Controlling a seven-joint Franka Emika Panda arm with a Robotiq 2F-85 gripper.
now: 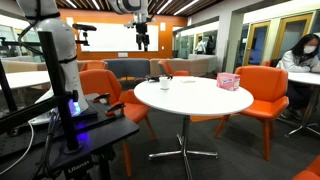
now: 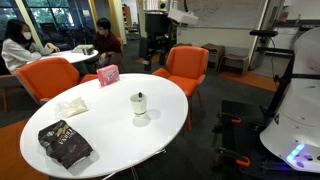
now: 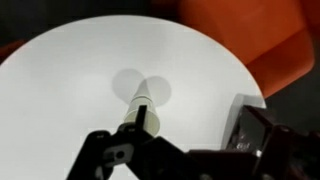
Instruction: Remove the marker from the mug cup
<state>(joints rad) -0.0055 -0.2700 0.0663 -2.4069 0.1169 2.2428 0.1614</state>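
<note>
We have the cup (image 2: 140, 108) standing upright near the middle of the round white bench (image 2: 105, 128). The marker (image 2: 140, 96) stands inside it, with its dark end showing just above the rim. Its long axis runs close to vertical, so we judge that the pull has to go straight up rather than sideways.

Our fingers (image 3: 98, 158) are spread wide and hold nothing. In the wrist view they frame the lower edge of the picture, and the cup (image 3: 137, 112) sits on the bench beyond them, a little toward one side of the gap. We can make out the marker itself in that view.

In both exterior views the fingers hang high over the bench, well apart from the cup. The marker therefore lies below them and off to one side, toward the middle of the bench.

We judge that the coming move turns on this offset. First we bring the gap directly over the marker's end, then we come down along its axis and close on the short part above the rim. Little of it stands clear, so a finger could catch the rim and tip the cup.

The pink box (image 2: 108, 74) and the dark bag (image 2: 65, 145) lie well apart from the cup and out of the way.
</note>
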